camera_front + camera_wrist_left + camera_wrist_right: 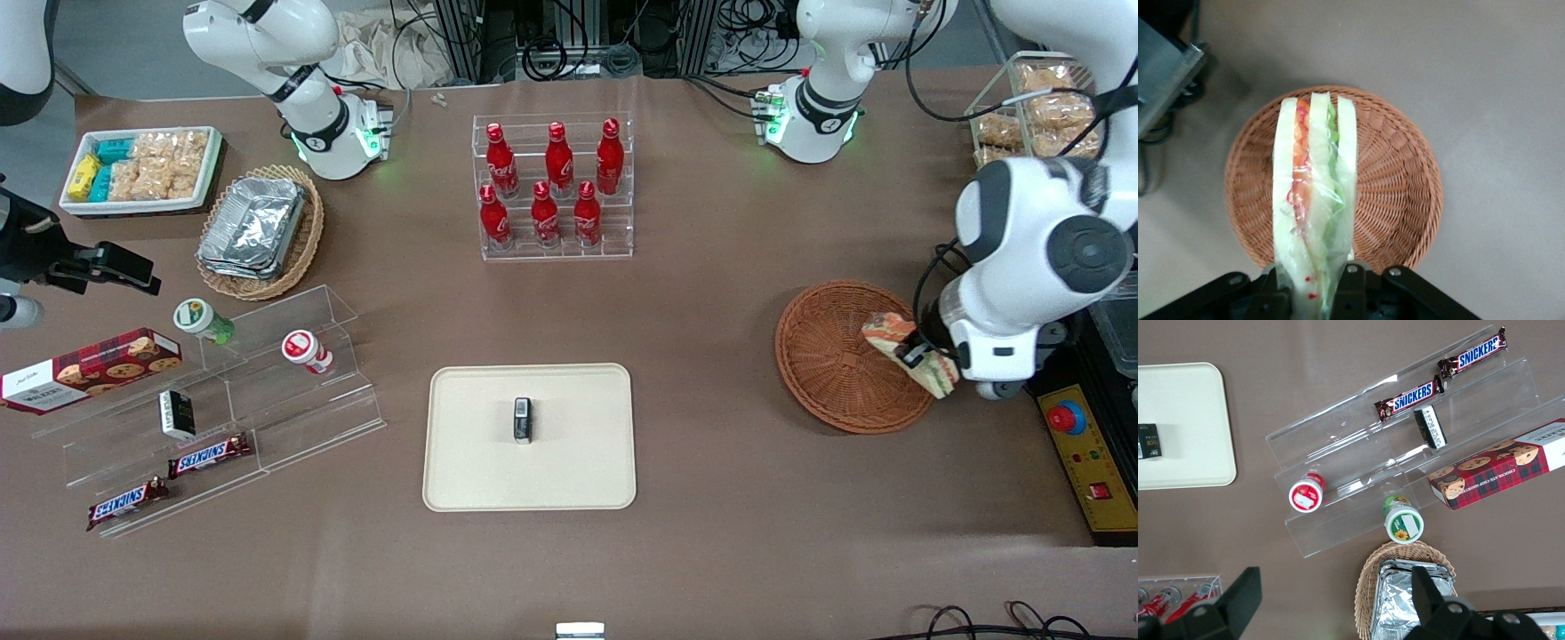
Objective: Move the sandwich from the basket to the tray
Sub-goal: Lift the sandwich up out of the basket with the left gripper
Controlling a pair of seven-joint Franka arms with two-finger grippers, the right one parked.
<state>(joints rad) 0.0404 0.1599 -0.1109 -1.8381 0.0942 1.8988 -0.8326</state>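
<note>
My left gripper [916,356] is shut on the clear-wrapped wedge sandwich [909,352] and holds it above the rim of the round reddish-brown wicker basket [836,356] at the working arm's end of the table. In the left wrist view the sandwich [1313,200] stands out from between the black fingers [1355,287], its pale bread and orange and green layers showing, with the empty basket [1395,180] below it. The cream tray [569,444] lies near the table's middle, nearer the front camera, with a small dark object [523,420] at its centre.
A clear rack of red bottles [551,182] stands farther from the camera than the tray. Toward the parked arm's end are a clear stepped stand [222,409] with snack bars and cups, a tan basket of foil containers [260,229] and a white bin of snacks [142,169]. A control box [1085,453] sits beside the basket.
</note>
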